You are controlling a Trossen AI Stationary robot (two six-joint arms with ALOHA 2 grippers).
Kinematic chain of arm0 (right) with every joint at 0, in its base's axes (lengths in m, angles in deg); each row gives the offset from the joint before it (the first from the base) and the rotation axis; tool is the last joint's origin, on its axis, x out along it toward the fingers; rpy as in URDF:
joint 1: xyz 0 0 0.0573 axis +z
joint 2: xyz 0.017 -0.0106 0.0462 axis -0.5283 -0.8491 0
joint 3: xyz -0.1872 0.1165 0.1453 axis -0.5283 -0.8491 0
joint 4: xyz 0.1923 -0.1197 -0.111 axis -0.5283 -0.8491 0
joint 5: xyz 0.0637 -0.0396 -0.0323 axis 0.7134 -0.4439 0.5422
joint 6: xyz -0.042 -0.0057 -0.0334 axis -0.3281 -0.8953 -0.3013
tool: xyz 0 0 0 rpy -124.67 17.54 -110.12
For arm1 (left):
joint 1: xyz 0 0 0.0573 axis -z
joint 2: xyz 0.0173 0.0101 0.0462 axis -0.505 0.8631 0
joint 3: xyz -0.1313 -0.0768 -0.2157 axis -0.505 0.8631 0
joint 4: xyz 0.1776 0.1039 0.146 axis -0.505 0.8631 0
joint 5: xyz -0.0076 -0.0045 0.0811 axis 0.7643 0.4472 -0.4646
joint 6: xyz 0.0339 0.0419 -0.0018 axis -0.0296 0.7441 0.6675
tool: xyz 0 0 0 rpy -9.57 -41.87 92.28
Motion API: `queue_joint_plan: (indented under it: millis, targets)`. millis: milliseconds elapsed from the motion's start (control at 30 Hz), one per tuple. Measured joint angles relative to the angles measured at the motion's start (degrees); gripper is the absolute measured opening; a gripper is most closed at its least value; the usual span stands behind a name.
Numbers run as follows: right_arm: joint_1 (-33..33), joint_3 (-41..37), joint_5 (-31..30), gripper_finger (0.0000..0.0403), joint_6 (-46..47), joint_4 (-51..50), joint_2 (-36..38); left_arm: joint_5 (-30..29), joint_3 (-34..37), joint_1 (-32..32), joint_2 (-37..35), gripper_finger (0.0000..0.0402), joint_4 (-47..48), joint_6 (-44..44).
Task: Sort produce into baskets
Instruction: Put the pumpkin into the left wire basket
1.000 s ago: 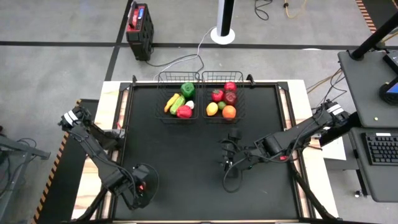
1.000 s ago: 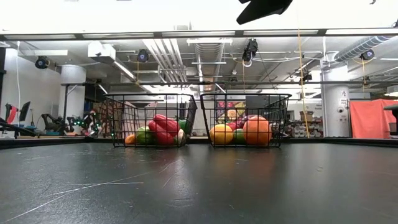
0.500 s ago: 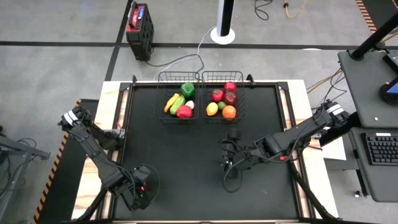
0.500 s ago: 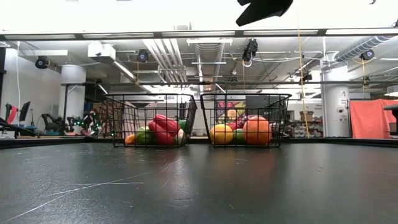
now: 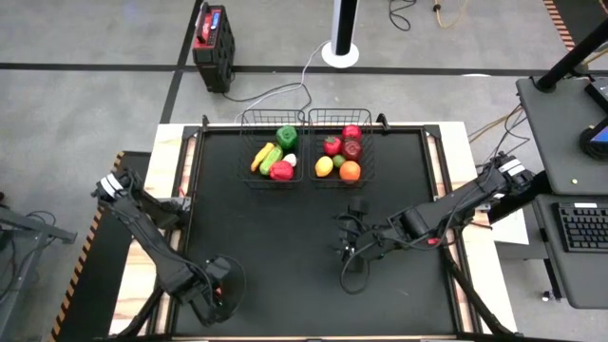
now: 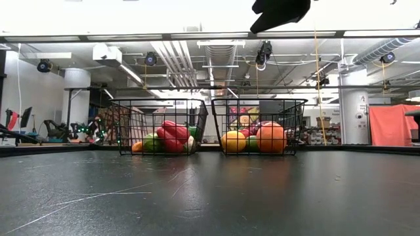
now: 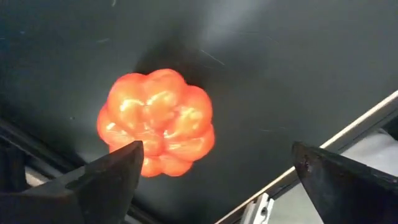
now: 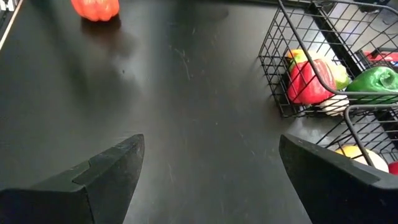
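- Risk one sits at the bench's near left corner: the left tool (image 7: 214, 171) hangs over a red pepper (image 7: 157, 121), fingers spread wide and gripping nothing. The pepper lies on the bench (image 5: 285, 247), close beside the edge rail.
- If the tool descends off-centre, one finger could land on the pepper's lobed top rather than beside it, and the glossy plastic would likely squirt sideways.
- A sideways push toward the rail could wedge the pepper against it or tip it off the bench, out of reach.
- The lumpy, rounded shape gives the fingers little flat surface; a shallow pinch may slip during the lift.
- Carrying it to the baskets means crossing most of the bench; a weak hold could drop it on the way.
- The left basket (image 5: 273, 147) already holds a green pepper (image 5: 287, 137), a cucumber, a long yellow vegetable and another red piece; the right basket (image 5: 341, 147) holds apples, a lemon and an orange (image 5: 350, 171). Dropping the pepper in the right one would spoil the sort.
- A release from too high could bounce the pepper off the pile or the wire rim.
- The right tool (image 8: 208, 165) waits mid-bench, fingers apart and empty, near the baskets; the left arm's path could run close to it.
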Motion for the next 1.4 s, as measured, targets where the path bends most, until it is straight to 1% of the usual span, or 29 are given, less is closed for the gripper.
queue_joint_plan:
  millis: [167,233,333,600,867,1267,1400]
  targets:
    - [-0.02,-0.21,-0.01,0.0364,0.00,0.03,0.00,4.52,-0.03,0.00,3.28,0.0380,4.03,-1.73]
    - [-0.02,-0.21,-0.01,0.0364,0.00,0.05,0.00,5.39,0.03,0.00,4.45,0.0378,4.89,-1.95]
    - [-0.02,-0.23,-0.01,0.0364,0.00,0.07,0.00,4.95,0.03,0.02,5.44,0.0378,3.78,-1.68]
    - [-0.02,-0.23,-0.01,0.0364,0.48,0.09,0.00,0.95,0.10,0.01,5.79,0.0378,3.55,-1.46]
    - [-0.02,-0.23,-0.01,0.0364,0.47,0.23,0.00,0.79,0.10,0.02,6.94,0.0378,3.89,-1.05]
    - [-0.02,-0.34,-0.03,0.0364,0.44,0.47,0.00,0.31,0.12,0.02,12.45,0.0377,3.47,-0.06]
    - [-0.02,-0.34,-0.02,0.0364,0.44,0.50,0.00,0.36,0.14,0.02,13.29,0.0367,3.01,0.55]
